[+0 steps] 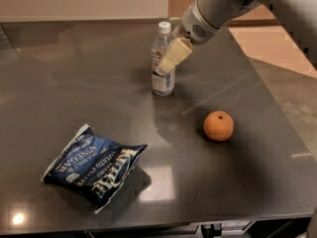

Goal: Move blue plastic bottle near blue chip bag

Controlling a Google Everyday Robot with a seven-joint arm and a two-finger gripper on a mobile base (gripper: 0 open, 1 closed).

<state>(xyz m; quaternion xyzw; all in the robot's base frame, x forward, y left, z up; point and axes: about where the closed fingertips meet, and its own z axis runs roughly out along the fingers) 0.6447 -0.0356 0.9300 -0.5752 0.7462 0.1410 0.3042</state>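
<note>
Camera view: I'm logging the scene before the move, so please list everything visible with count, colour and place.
clear bluish plastic bottle with white cap: one, upright, table's far middle
crumpled navy-blue foil chip bag: one, white lettering, near left
round orange fruit: one, orange, right of centre
dark grey table: one, under everything
robot arm: one, light grey, top right
gripper: one, beige, overlapping the bottle's upper right side
</note>
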